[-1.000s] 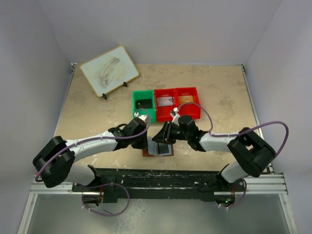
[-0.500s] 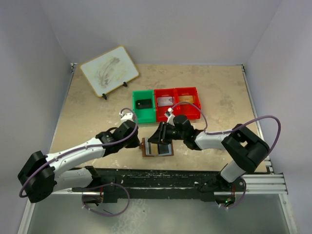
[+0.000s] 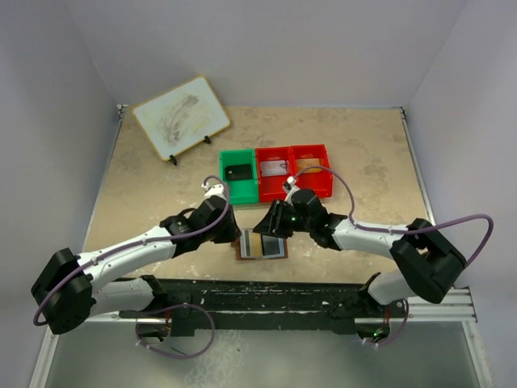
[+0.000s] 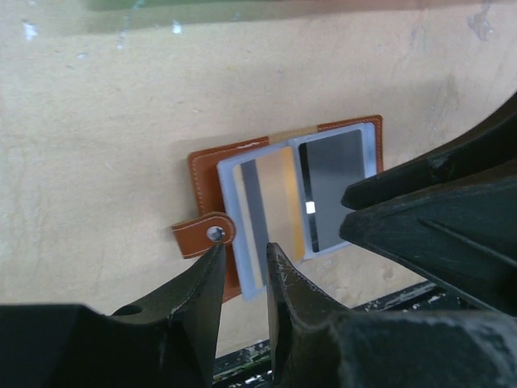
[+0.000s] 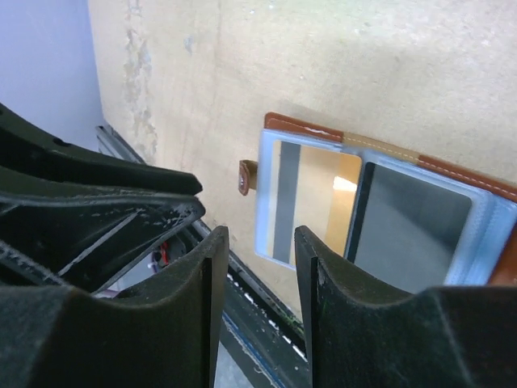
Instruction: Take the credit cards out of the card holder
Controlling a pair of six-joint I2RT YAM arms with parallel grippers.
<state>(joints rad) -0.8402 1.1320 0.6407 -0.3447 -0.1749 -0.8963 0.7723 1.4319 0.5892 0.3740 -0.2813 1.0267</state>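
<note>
The card holder (image 3: 262,245) lies open and flat on the counter (image 3: 161,178), between two tools. The left tool (image 4: 245,259) and right tool (image 5: 254,242) hover narrowly parted, empty. Its thin, slick cards (image 4: 335,190) probably need an edge pinch, with the light holder pinned.

Soft, even light falls from above, so the counter (image 3: 145,186) looks bright and the arms (image 3: 137,246) throw only faint shadows. In both wrist views the near fingers (image 4: 295,307) look dark and blurry, and a small white shine sits on the card holder (image 4: 279,194).
</note>
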